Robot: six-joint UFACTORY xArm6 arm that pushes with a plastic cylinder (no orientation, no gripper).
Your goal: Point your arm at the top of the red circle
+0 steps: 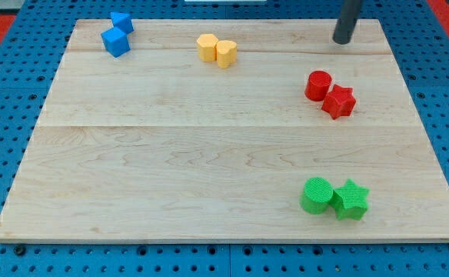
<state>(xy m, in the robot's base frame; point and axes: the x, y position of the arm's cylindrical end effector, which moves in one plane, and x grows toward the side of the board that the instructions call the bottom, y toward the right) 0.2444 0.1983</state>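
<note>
Camera view — my tip [341, 41] above red circle [317, 85], apart

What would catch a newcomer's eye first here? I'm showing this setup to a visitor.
Pairs of bright blocks on a pale wooden board: a red circle touching a red star at the view's right, and a green circle beside a green star below. My tip stands above the red circle, apart from it.

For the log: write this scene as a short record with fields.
tip: at the view's top right, touching no block
red circle: below the tip, slightly left
red star: touching the circle's lower right
green pair: circle, star, bottom right
yellow pair: top centre
blue pair: top left
board: wooden
</note>
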